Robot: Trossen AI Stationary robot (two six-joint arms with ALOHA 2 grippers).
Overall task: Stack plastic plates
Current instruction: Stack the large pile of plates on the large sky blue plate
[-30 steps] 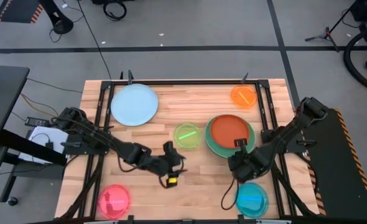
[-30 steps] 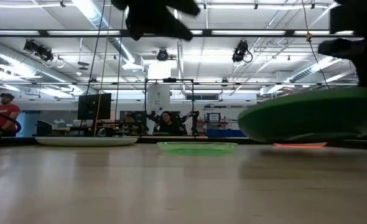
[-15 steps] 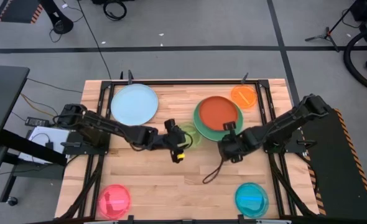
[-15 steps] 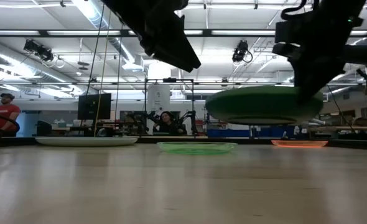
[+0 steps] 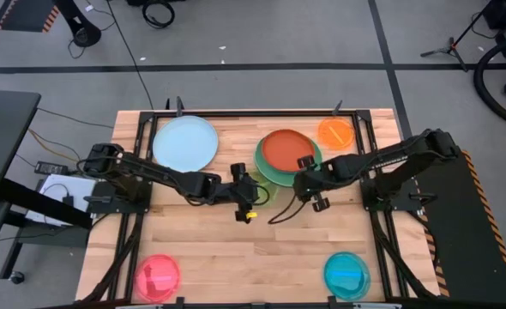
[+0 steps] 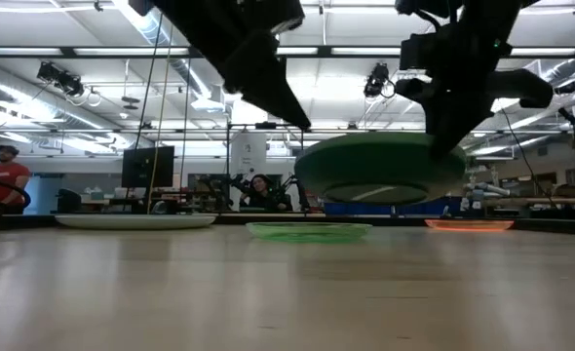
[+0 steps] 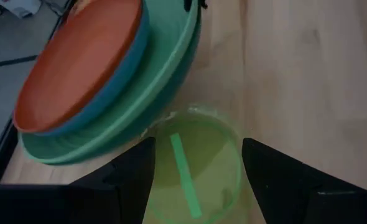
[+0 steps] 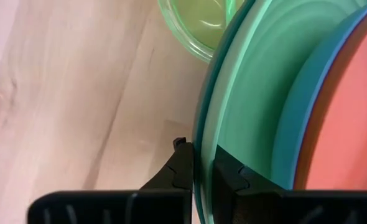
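Stacked large plates (image 5: 286, 158), red-orange uppermost, are held clear of the bench (image 5: 210, 249) by the right claw (image 8: 199, 168), pinched on the rim. The left claw (image 7: 196, 165), spread, hovers over the lime plate (image 7: 193, 168). Lowering onto the light blue plate (image 5: 185, 143) is probably required next.

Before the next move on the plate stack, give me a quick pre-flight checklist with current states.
1. Right claw has the stack of large plates by its rim: ok, fingers pinch the green edge.
2. Stack is clear of the table: ok, the low view shows it lifted off the wood.
3. Stack is whole: ok, red-orange plate sits on blue, then green.
4. Light blue plate is unobstructed: ok, nothing on it.
5. Left claw is out of the carry path: not ok, it is open over the lime plate, right beside the stack.
6. Stack is level: cannot tell.
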